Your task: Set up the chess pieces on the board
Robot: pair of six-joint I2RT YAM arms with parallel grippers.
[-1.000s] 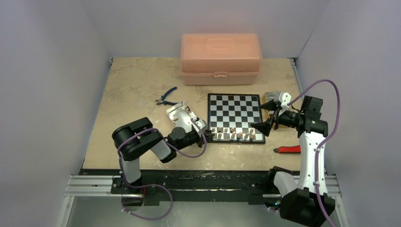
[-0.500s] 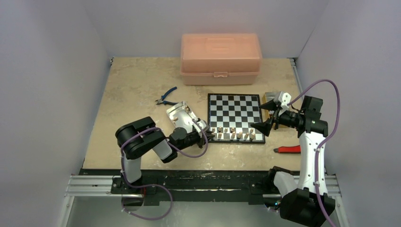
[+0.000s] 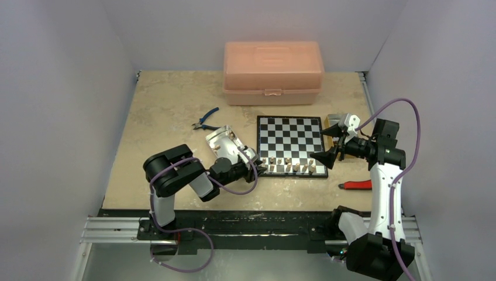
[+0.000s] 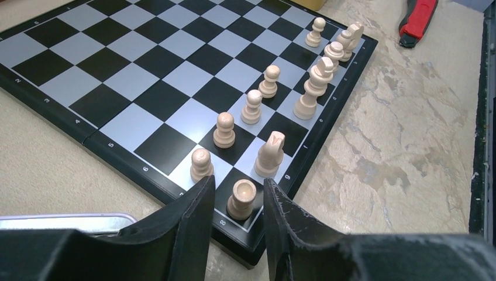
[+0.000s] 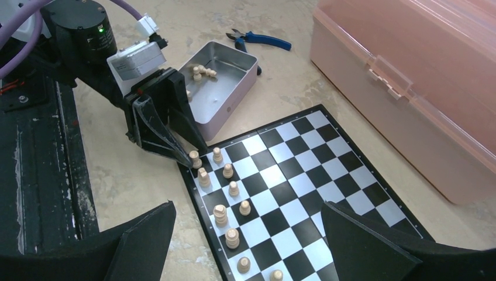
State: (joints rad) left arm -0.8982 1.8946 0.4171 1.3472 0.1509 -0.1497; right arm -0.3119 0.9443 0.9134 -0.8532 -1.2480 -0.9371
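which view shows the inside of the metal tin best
Right wrist: the shiny rectangular metal tin lies open, a few light tan wooden chess pieces in one corner. Top external shows the tin small, partly covered by the left arm. Left wrist catches only a sliver of its rim.

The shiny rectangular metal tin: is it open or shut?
Open: the shiny rectangular metal tin shows no lid, and a few light tan chess pieces lie inside.
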